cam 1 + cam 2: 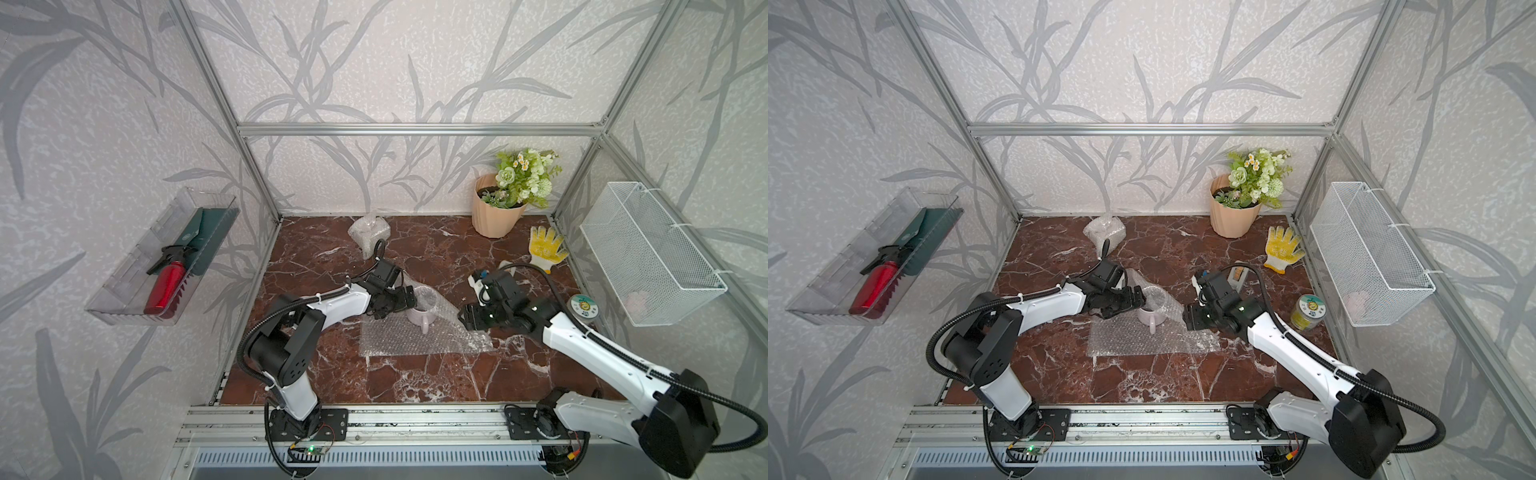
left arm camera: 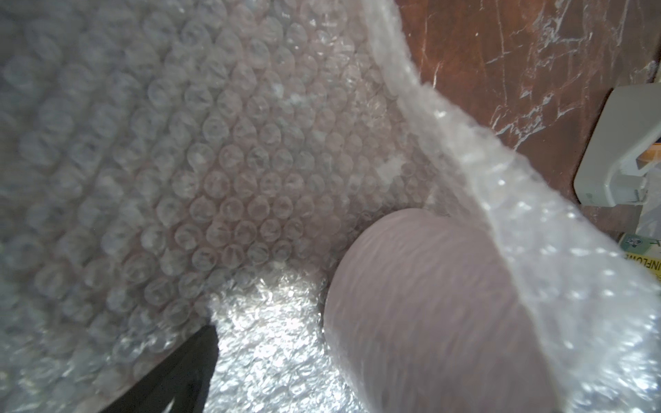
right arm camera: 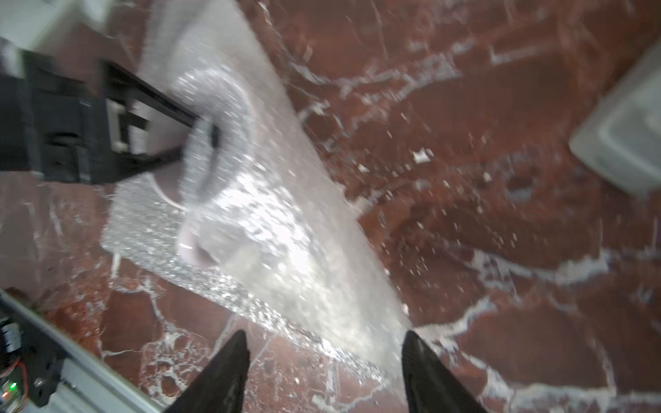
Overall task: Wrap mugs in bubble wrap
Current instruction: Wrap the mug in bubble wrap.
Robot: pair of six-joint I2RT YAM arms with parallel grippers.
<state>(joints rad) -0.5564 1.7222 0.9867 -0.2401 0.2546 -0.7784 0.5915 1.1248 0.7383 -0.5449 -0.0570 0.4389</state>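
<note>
A pale lilac mug [image 1: 420, 319] stands upright on a flat sheet of bubble wrap [image 1: 395, 343], its handle toward the front. The sheet's right part is folded up over the mug's mouth [image 1: 1163, 301]. My left gripper [image 1: 410, 299] is open at the mug's left side, its jaws straddling the raised fold; one dark finger [image 2: 186, 372] shows beside the mug [image 2: 429, 321], the other is hidden by wrap. My right gripper [image 3: 327, 357] is open and empty, just off the sheet's right edge [image 3: 339, 321]; in both top views it hovers there [image 1: 467, 320].
A crumpled bubble-wrap bundle [image 1: 369, 232] lies at the back; what it holds I cannot tell. A peach flowerpot [image 1: 496, 216], a yellow glove [image 1: 544, 249] and a green-lidded jar [image 1: 584, 307] sit at the right. A wire basket [image 1: 648, 253] hangs on the right wall.
</note>
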